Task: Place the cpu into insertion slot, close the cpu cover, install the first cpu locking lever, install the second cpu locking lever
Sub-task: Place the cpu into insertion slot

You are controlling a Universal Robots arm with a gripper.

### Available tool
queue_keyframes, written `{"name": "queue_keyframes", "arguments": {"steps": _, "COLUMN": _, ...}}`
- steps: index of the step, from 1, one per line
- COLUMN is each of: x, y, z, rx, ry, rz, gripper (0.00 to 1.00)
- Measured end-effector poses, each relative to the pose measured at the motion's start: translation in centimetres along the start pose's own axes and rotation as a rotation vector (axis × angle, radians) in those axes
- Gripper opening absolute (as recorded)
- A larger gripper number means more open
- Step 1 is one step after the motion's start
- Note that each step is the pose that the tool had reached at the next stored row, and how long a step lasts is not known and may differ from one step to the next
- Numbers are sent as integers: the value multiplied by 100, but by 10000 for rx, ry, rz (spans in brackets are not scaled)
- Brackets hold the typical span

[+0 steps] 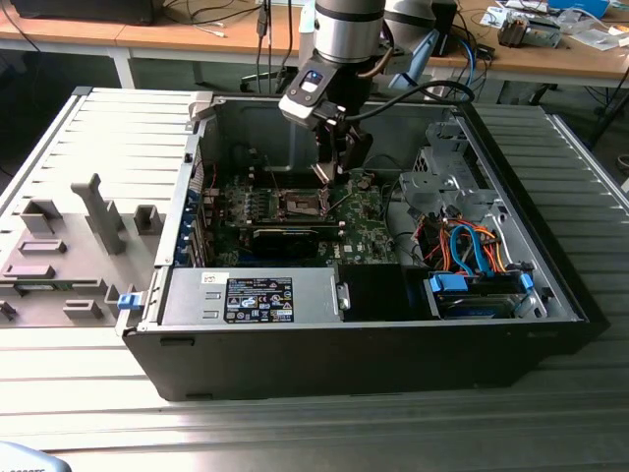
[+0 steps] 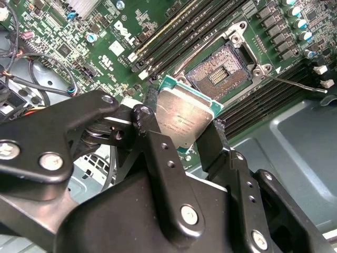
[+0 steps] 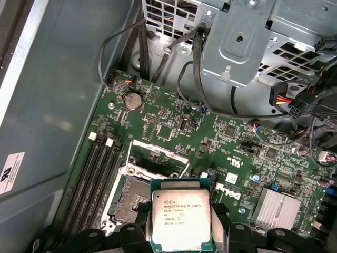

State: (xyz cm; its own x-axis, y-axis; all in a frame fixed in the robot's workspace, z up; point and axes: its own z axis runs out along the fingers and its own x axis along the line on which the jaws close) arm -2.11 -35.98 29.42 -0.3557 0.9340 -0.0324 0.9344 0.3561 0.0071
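Observation:
The cpu (image 2: pixel 184 118), a flat square chip with a grey metallic face, is held by its edges between my black fingers (image 2: pixel 158 147). My gripper (image 1: pixel 332 169) is shut on the cpu and hangs inside the open computer case (image 1: pixel 393 364), a little above the board. The insertion slot (image 2: pixel 221 71) lies open with its pins bare, close beside the cpu (image 3: pixel 180 219). The slot (image 3: pixel 131 197) is partly hidden behind the chip in the first wrist view. The cpu cover (image 3: pixel 158 154) stands raised at the slot's edge. A thin locking lever (image 2: pixel 295 81) sticks out, released.
Black memory slots (image 3: pixel 95 176) run beside the socket, near the case wall. A metal drive cage (image 3: pixel 247 37) with loose cables, a finned heatsink (image 3: pixel 276 208) and the power supply (image 1: pixel 251 295) crowd the case. A grey fixture plate (image 1: pixel 69 246) lies at the exterior view's left.

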Motion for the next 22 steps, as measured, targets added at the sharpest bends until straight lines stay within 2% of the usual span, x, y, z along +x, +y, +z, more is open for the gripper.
{"name": "queue_keyframes", "arguments": {"steps": 22, "x": 0, "y": 0, "z": 0, "rx": 15, "ry": -3, "rz": 470, "gripper": 54}}
